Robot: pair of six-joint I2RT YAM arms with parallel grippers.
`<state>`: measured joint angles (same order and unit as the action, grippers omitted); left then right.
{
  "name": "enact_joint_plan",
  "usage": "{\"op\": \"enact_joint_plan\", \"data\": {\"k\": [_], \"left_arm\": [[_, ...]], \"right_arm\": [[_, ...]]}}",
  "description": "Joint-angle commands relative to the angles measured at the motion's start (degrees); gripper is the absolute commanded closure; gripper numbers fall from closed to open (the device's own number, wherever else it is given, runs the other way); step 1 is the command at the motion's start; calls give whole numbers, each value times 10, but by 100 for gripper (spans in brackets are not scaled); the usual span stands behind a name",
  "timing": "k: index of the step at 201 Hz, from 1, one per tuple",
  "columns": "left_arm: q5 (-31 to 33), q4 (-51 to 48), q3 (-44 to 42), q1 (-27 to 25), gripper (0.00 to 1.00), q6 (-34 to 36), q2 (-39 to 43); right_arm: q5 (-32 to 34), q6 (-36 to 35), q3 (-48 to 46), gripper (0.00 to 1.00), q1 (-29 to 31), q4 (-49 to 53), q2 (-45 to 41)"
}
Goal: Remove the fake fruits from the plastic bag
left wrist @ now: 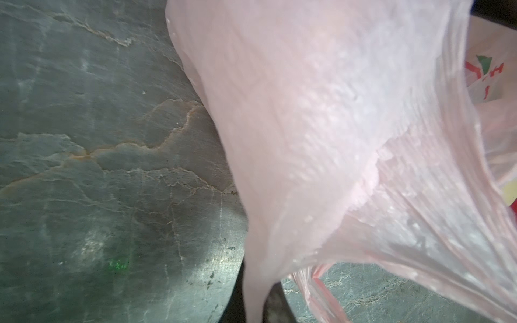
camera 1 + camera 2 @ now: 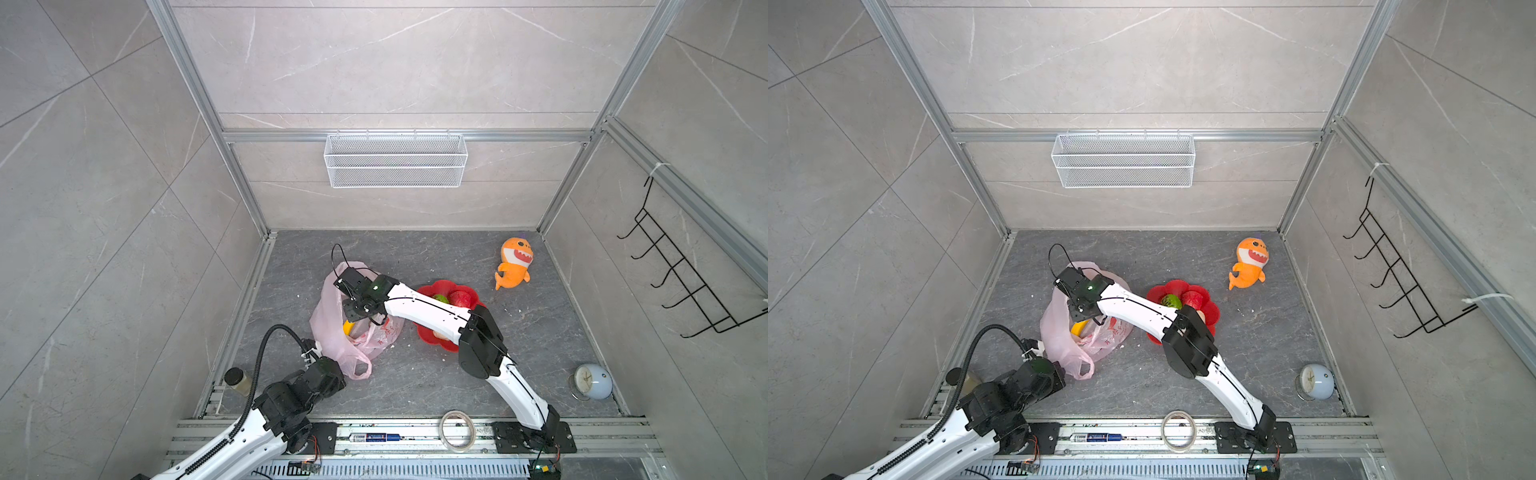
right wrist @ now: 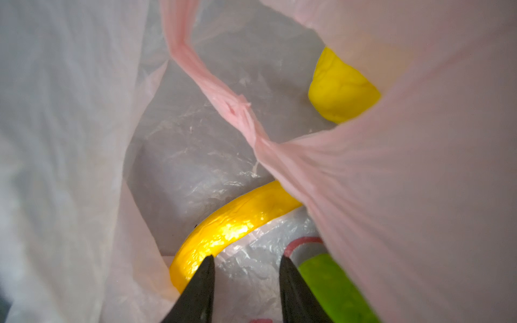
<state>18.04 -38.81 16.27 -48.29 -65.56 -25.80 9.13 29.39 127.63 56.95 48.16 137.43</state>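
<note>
Reaching into the plastic bag (image 2: 327,332) lying on the worktop (image 2: 415,382).
Right pincer (image 3: 247,268) sat parted and empty between banana (image 3: 232,223) and green fruit (image 3: 330,282); lemon (image 3: 341,89) lay deeper inside; left pincer (image 1: 256,304) clamped the bag's handle (image 1: 251,265).

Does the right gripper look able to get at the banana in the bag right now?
Likely yes: the right gripper is inside the bag, jaws apart, and the banana lies bare beside one fingertip.
</note>
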Motion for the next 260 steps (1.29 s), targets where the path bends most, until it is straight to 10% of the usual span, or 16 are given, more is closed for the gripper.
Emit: {"op": "enact_joint_plan", "data": {"k": [1, 99, 260], "left_arm": [[16, -13, 24, -2, 100, 3, 1], [23, -36, 25, -2, 100, 1, 53], [23, -4, 24, -2, 100, 18, 41]], "right_arm": [[48, 10, 31, 58, -11, 30, 29], [108, 12, 244, 48, -50, 110, 158], [115, 120, 237, 19, -73, 48, 187]]}}
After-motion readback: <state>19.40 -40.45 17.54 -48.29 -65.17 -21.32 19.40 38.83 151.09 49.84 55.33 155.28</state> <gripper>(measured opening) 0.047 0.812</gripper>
